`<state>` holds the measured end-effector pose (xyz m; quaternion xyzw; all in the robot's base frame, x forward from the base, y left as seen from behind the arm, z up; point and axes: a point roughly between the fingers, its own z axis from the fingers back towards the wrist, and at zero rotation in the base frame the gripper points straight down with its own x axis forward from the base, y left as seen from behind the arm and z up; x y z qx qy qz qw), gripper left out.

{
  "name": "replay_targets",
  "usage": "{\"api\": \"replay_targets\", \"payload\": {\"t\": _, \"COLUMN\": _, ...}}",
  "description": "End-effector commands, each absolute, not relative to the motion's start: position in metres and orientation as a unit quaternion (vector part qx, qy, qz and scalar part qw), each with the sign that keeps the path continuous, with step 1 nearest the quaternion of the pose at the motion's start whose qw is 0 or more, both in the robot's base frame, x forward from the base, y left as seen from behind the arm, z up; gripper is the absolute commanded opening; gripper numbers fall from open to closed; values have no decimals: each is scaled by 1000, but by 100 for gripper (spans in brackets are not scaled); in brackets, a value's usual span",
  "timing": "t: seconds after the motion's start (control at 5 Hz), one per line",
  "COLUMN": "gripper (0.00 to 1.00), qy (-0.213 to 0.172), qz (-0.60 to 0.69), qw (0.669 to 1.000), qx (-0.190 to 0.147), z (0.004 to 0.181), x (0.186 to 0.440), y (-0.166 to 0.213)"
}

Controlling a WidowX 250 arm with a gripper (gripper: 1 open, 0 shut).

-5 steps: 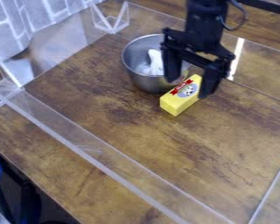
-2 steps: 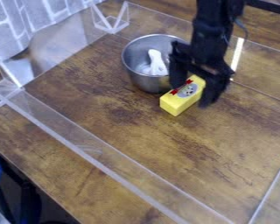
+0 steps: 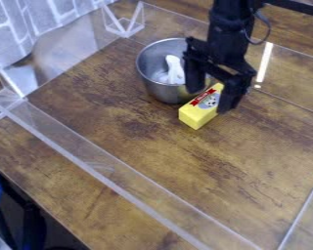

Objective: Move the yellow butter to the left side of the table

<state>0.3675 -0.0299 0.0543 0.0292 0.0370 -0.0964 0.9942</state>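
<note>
Dark brown wood grain, streaked with wear, covers the desk (image 3: 146, 156), and clear acrylic walls (image 3: 87, 146) run along its edges, one long pane crossing the foreground diagonally. Behind the far left corner a pale tiled or gridded surface shows through the plastic.

Toward the far middle of the desk sits a steel bowl (image 3: 159, 83), round and shiny, with something pale inside that is too small to identify. Just beside the bowl, on its near right side, lies the yellow butter (image 3: 199, 109), a small bright block with a white-and-red label on its top face. It rests flat on the wood, its long axis running diagonally from near left to far right, and it appears to sit very near the bowl's rim; whether the two touch cannot be told.

Directly above the block's far end hangs the black claw (image 3: 217, 90), pointing straight down from a dark arm that enters from the top edge. Its jaws are spread wide, one finger (image 3: 195, 73) reaching down on the bowl side and the other on the right side, straddling the labelled end of the butter. Nothing is clamped between them; the block lies on the desk, not lifted
</note>
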Motion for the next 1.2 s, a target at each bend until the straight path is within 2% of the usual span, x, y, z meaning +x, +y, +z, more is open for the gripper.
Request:
{"api": "replay_targets", "payload": {"t": 0.0, "gripper": 100, "qy": 2, "qz": -98, "qw": 994, "qx": 37, "z": 65, "x": 389, "y": -27}}
{"api": "replay_targets", "payload": {"t": 0.2, "gripper": 100, "qy": 7, "qz": -98, "qw": 994, "qx": 39, "z": 56, "x": 395, "y": -25}}
{"api": "replay_targets", "payload": {"t": 0.8, "gripper": 100, "qy": -3, "qz": -90, "qw": 995, "qx": 42, "z": 51, "x": 399, "y": -13}}
{"api": "replay_targets", "payload": {"t": 1.0, "gripper": 100, "qy": 1, "qz": -87, "qw": 995, "qx": 42, "z": 42, "x": 401, "y": -10}}
